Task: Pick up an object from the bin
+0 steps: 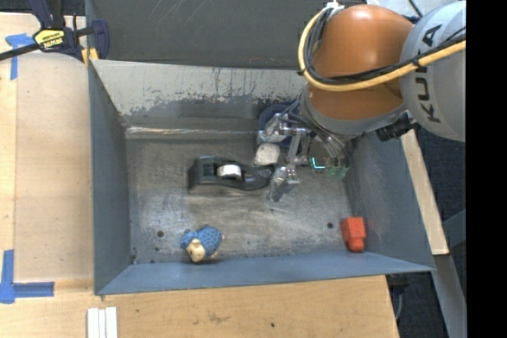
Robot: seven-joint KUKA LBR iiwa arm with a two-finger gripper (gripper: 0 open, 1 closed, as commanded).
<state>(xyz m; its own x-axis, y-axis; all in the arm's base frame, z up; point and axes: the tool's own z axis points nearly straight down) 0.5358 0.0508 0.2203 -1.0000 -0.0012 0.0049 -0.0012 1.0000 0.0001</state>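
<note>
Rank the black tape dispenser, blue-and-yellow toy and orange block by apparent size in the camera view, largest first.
1. Black tape dispenser, clearly largest.
2. Blue-and-yellow toy.
3. Orange block, though it and the toy look nearly alike, so their order is unsure.

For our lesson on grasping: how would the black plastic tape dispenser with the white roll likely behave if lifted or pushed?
The black plastic tape dispenser looks stiff, so it should keep its shape. Its long, flat base suggests sliding rather than rolling. Its smooth curved shell might slip when gripped.

Arm [360, 63] in from right, wrist [317, 134] low.
</note>
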